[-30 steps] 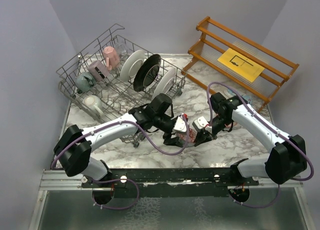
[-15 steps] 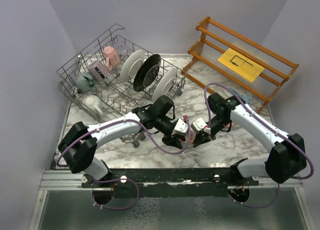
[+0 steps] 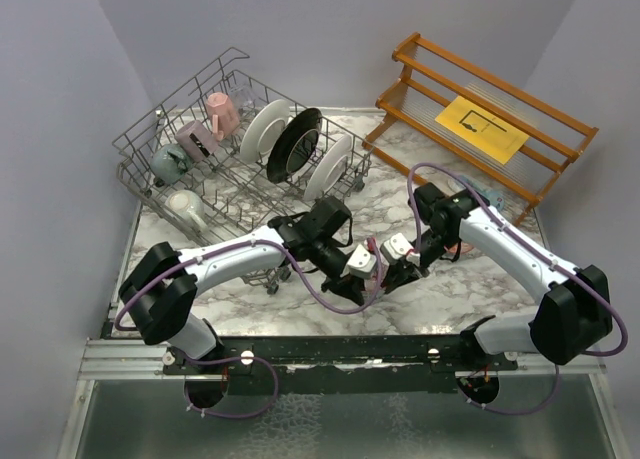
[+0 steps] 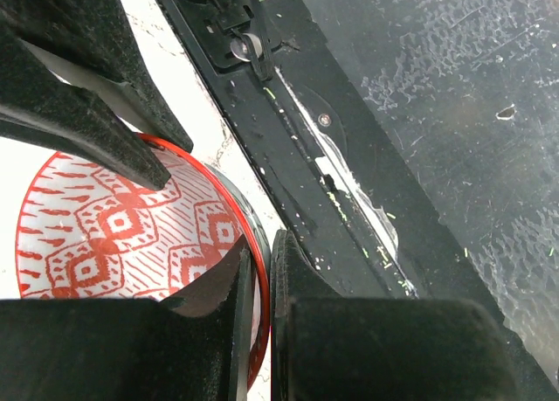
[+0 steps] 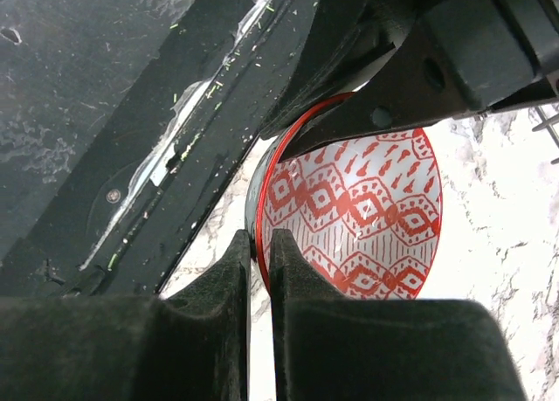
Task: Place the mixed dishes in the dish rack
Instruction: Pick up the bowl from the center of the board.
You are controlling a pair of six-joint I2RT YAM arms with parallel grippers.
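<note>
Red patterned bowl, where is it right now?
The red patterned bowl is at the near middle of the table in the top view, in front of the dish rack, its rim gripped by the left hand and the right hand.

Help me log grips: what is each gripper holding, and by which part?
Both hold the red patterned bowl by its rim: the left gripper pinches the rim at one spot, the right gripper at another.
</note>
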